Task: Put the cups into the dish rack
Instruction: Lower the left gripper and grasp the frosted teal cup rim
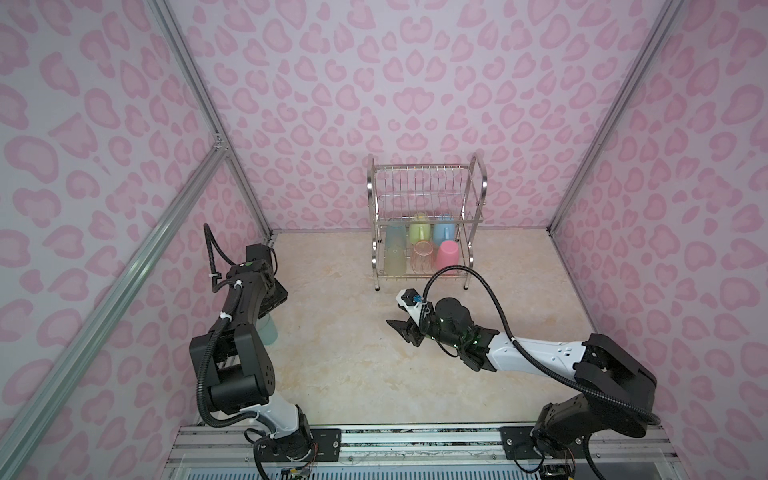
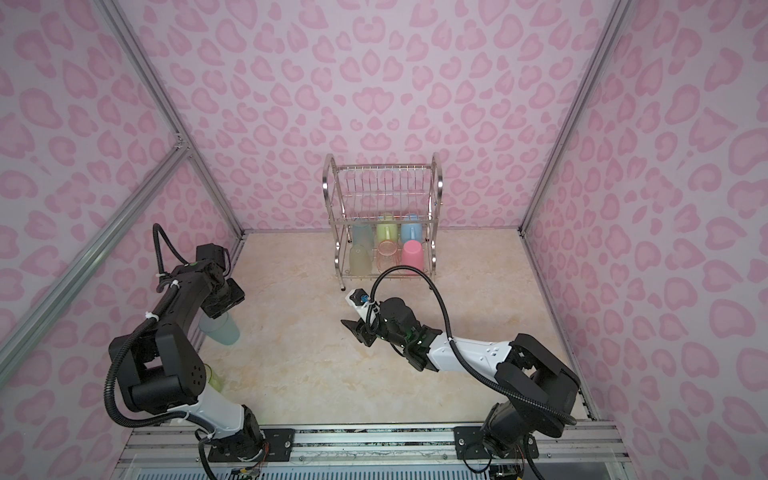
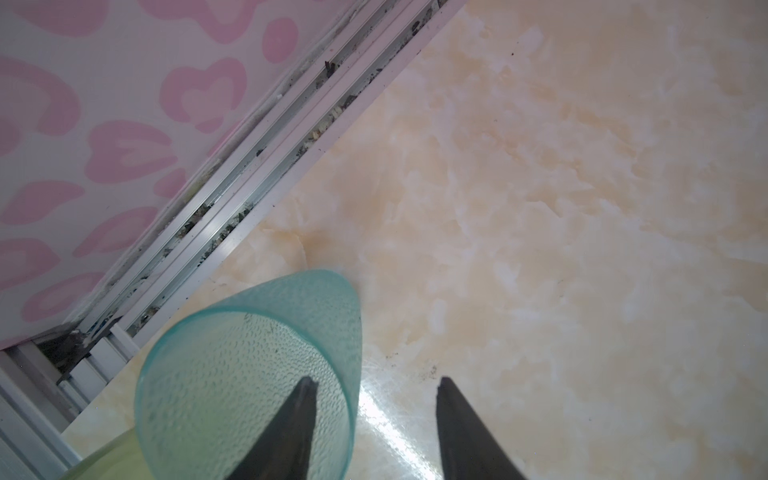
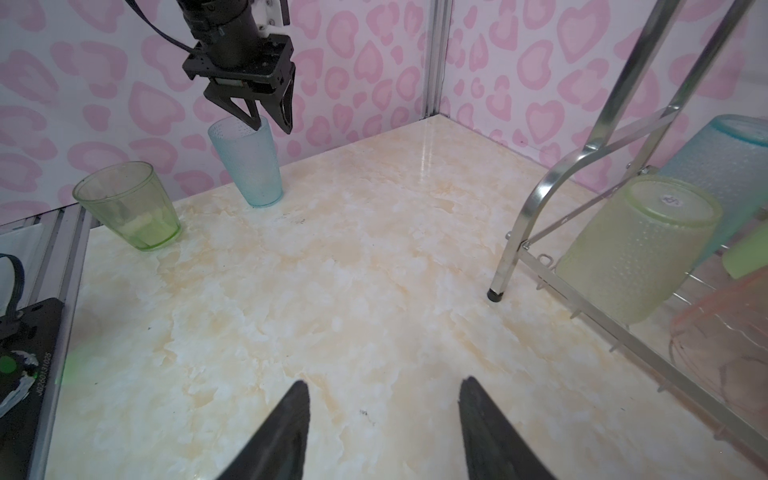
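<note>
The left tool (image 3: 376, 381) stands partly open astride the rim of the frosted teal tumbler (image 3: 249, 374). One finger (image 3: 297, 419) reaches down inside the cup. The other hangs outside it, with a gap showing between it and the cup's wall, so nothing is pinched. The right wrist view shows the same from the side, with the tool set onto the cup's mouth from above.

The teal tumbler stands upright, mouth up, on the cream marbled tabletop (image 1: 332, 365), close to the aluminium rail (image 3: 249, 187) at the foot of the left wall (image 3: 104, 124). Just beside it, on the side toward the robot's base, a clear green tumbler (image 4: 129, 203) also stands upright and mouth up. In both top views the left arm hides most of that cup.

The right tool (image 4: 384, 415) is about half open with nothing between its fingers. It hangs over bare tabletop in front of the dish rack (image 1: 482, 183), near the rack's front left leg (image 4: 496, 286).

The dish rack stands at the back of the tabletop, close to the back wall. Its lower tier holds six cups in two rows. In the back row are a pale blue tumbler (image 1: 395, 239), a green mug (image 1: 419, 232) and a blue mug (image 1: 444, 232). In the front row are a yellow-green tumbler (image 4: 636, 249), a translucent orange-pink tumbler (image 1: 423, 257) and an opaque pink tumbler (image 1: 449, 255). The yellow-green tumbler rests base up and leaning.
</note>
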{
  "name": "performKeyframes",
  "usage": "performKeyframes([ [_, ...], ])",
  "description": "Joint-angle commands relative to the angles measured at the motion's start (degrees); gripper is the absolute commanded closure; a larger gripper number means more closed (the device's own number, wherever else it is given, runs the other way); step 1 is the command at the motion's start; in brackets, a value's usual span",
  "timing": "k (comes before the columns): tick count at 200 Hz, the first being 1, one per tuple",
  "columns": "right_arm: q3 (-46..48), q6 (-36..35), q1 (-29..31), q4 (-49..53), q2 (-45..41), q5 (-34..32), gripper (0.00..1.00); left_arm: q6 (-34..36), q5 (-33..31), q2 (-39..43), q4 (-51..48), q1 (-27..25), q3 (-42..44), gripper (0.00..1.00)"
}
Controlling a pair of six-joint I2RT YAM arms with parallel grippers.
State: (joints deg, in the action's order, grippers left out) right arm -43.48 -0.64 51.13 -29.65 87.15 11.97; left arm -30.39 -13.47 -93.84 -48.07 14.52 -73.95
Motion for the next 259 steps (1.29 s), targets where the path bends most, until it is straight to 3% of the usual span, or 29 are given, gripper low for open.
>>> performKeyframes([
  [1,0.1,-0.3,0.1,0.2,0.2,-0.4,0.43,0.6,-0.4,-0.9,1.2,0.3,-0.4,0.54],
  [41,0.2,0.1,0.0,-0.3,0.9,-0.2,0.43,0.6,-0.4,-0.8,2.2,0.4,1.1,0.63],
  [69,0.2,0.2,0.0,-0.3,0.9,-0.4,0.43,0.5,-0.1,-1.2,2.4,0.5,1.5,0.63],
  [81,0.2,0.2,0.0,-0.3,1.0,-0.4,0.43,0.5,-0.1,-1.1,2.5,0.5,1.9,0.7],
  [156,0.0,0.1,0.0,-0.1,1.2,-1.5,0.43,0.7,0.4,-1.5,3.1,0.5,3.0,0.89],
  [259,0.0,1.5,-0.8,-1.0,2.2,-1.4,0.42,1.2,5.7,1.3,4.8,-1.1,3.9,0.96],
])
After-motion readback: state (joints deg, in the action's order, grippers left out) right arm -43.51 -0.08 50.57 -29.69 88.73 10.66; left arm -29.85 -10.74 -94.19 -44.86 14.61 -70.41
